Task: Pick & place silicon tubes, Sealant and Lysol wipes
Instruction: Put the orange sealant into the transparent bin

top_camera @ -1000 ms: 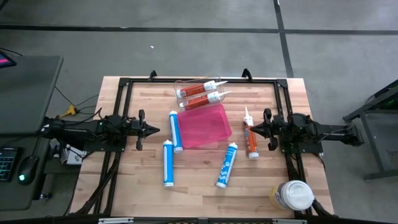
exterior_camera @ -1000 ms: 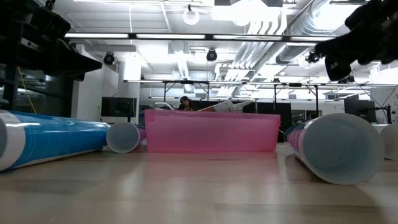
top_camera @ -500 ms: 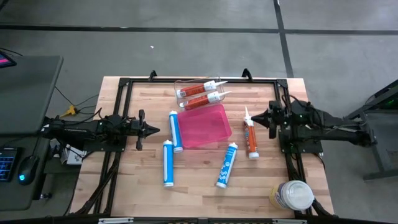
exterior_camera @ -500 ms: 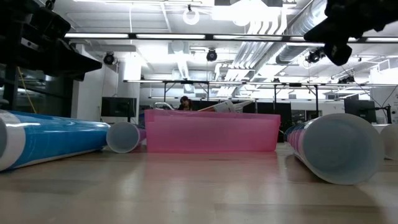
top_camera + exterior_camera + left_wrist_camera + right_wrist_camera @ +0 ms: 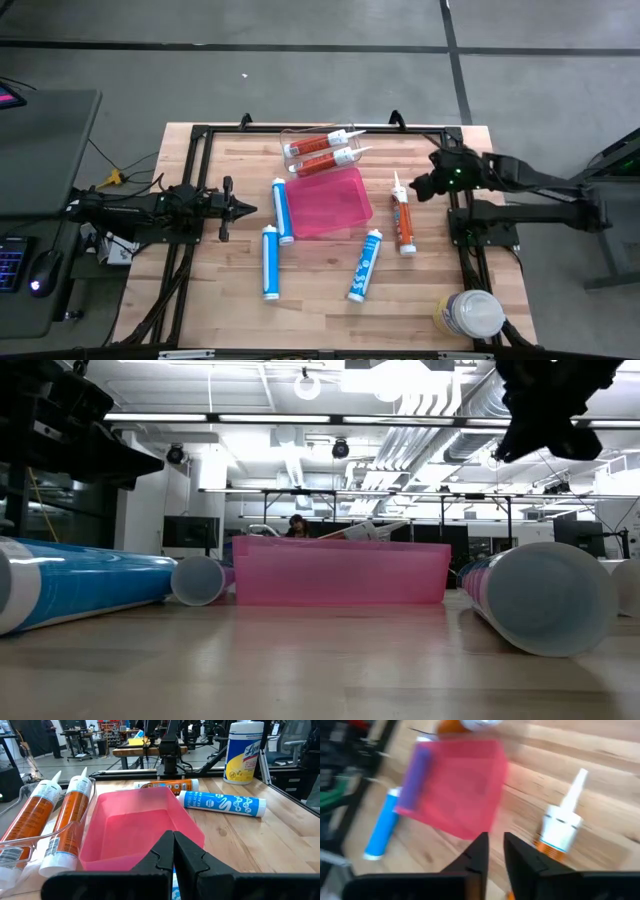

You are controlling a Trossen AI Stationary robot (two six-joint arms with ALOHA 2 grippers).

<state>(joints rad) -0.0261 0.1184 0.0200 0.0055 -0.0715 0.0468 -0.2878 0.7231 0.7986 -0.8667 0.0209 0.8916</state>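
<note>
A wooden table with a black frame carries everything, seen from straight above. At its centre lies a pink tray whose inside is bare pink plastic in the left wrist view. Behind it, at the table's far edge, a clear tray holds two orange tubes with white nozzles, lying side by side. The Lysol wipes, a yellowish canister with a wide white lid, stand upright at the table's near right corner, well apart from the trays; only the left wrist view shows its label, where the word Lysol can be made out. Three blue tubes lie flat on the wood: one blue tube just beside the pink tray's left wall, a second blue tube nearer the front edge, and a third blue tube slanting in front of the tray, with white lettering too small to read. An orange sealant tube lies to the tray's right, its white nozzle pointing away from the front edge. The low view shows only tube ends and the pink tray's wall at table height, with a person's head far behind it in the room. The left gripper hovers at the table's left side, fingers pressed together. The right gripper is raised near the sealant tube's nozzle, its fingers a narrow gap apart, holding nothing.
</note>
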